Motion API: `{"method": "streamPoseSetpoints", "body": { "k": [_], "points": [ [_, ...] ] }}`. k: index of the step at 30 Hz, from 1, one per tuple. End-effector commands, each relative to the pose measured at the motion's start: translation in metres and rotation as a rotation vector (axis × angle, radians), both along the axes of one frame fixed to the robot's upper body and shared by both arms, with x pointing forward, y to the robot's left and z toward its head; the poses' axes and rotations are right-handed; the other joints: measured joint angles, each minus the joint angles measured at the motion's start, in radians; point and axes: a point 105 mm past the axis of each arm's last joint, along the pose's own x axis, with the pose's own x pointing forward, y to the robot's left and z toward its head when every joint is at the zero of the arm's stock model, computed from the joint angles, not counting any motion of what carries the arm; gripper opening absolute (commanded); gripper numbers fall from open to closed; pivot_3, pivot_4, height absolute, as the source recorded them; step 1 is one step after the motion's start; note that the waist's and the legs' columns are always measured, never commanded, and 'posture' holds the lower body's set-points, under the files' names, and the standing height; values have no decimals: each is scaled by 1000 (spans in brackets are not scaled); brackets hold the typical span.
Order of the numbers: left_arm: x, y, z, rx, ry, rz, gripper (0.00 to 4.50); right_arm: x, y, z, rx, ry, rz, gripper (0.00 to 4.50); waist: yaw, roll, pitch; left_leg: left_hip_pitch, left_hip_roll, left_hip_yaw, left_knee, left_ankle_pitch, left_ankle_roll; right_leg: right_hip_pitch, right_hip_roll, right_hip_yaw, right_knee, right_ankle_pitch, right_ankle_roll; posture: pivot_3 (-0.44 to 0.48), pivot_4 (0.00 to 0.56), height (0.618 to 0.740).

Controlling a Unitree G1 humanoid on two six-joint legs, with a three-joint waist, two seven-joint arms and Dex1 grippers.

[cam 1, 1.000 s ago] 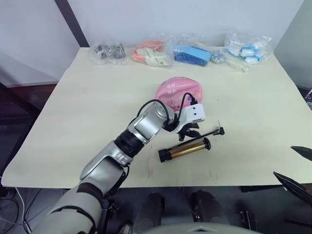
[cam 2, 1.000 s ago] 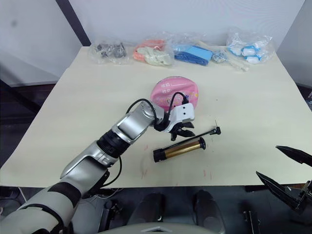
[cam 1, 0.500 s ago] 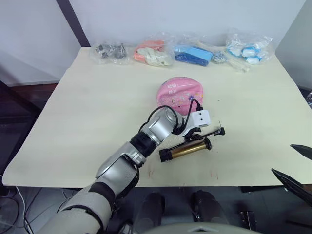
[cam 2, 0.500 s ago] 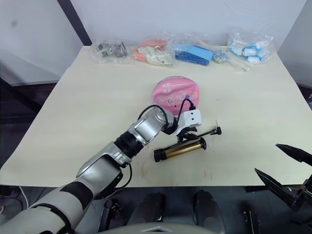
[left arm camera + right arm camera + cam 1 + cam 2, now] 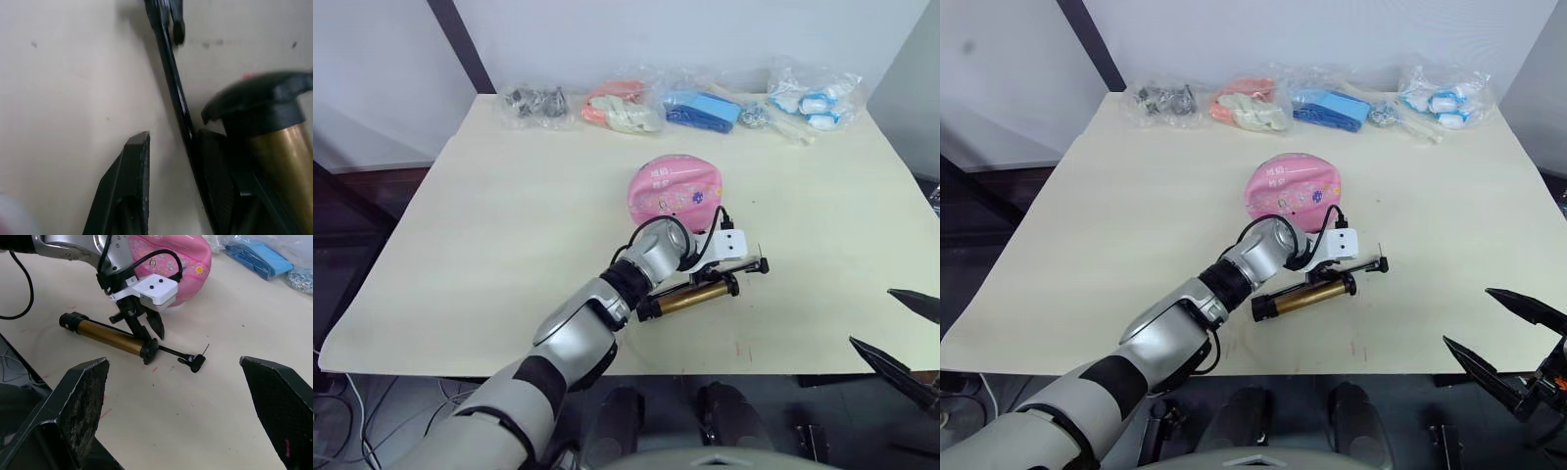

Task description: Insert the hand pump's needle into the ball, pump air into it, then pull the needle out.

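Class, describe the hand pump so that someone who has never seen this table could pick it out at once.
On the cream table, look near the front edge, just in front of the pink ball. The hand pump lies flat there, with the left gripper over it. It is the one brass-gold cylinder with black end caps.

Beige table (image 5: 509, 215); four clear bags (image 5: 622, 106) along its far edge

Bare table (image 5: 1449, 245) right of the hand pump (image 5: 1304, 296); ball (image 5: 1295, 191) crowds behind
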Motion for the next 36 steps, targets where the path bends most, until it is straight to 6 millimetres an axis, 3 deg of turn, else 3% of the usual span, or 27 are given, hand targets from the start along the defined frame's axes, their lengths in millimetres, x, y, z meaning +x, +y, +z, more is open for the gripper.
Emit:
{"method": "streamPoseSetpoints", "body": {
  "k": [1,10,14,18,25,31,36],
  "points": [
    [-9,-5,-6,16,29,-53,1691,-2,4,4,-10,-19,10,4500,1,0,0,0,0,0,0,0,0,0,0,0,0,0,0,0,150,740],
    [-3,-1,-12,67,4,-73,1691,-1,5,4,-7,-16,11,4500,0,0,0,1,-1,0,0,0,0,1,0,0,0,0,1,0,150,740],
    [2,6,-18,113,-31,-77,35,-2,4,4,-7,-11,10,4500,1,-1,0,1,-1,0,1,0,1,5,-1,0,0,-1,5,0,150,740],
    [0,3,-12,62,1,-77,35,-2,3,4,-7,-4,8,4500,-2,-2,1,3,-1,0,1,1,2,9,-1,0,-1,-2,8,0,150,740],
    [-1,6,22,-183,67,-45,35,-2,-3,0,46,51,-94,4500,-5,0,0,2,0,0,0,1,2,3,-1,0,0,1,3,0,150,740],
    [-19,13,42,-386,131,-60,35,14,1,-7,-52,-16,-263,4500,-2,1,-1,-1,-1,0,0,1,2,0,-2,0,0,1,3,0,150,740],
    [-31,17,53,-482,147,-69,35,28,8,-15,86,58,-350,4500,-2,1,-1,0,-1,0,1,2,2,0,-2,0,1,1,3,0,150,740]
  ]
}}
